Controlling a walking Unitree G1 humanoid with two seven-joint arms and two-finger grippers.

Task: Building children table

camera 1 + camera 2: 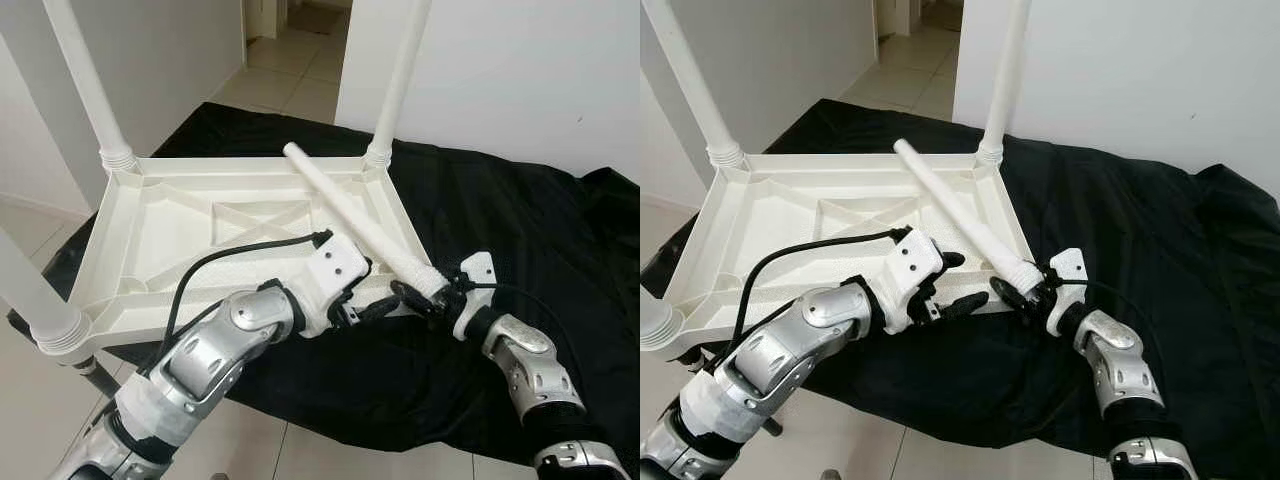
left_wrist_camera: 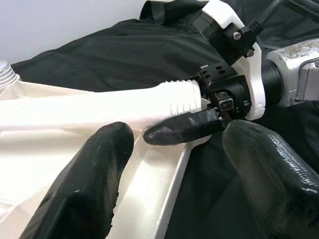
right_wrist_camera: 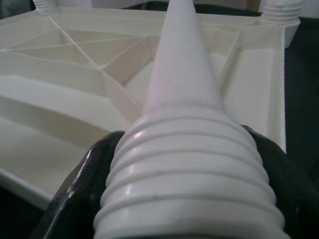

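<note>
Right claw (image 1: 432,293): pinching threaded end of loose white plastic leg (image 1: 352,216).
Left claw (image 1: 372,292): spread, beside upturned white plastic table (image 1: 150,235).

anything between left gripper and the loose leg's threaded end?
Only a finger of the right gripper and the upturned tabletop's near rim. In the left wrist view, the open left gripper straddles it, just short of the loose leg in the right gripper.

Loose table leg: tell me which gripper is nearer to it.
Right. The right gripper is shut on the threaded end of the loose table leg; the left gripper is open just beside that end, not touching it.
</note>
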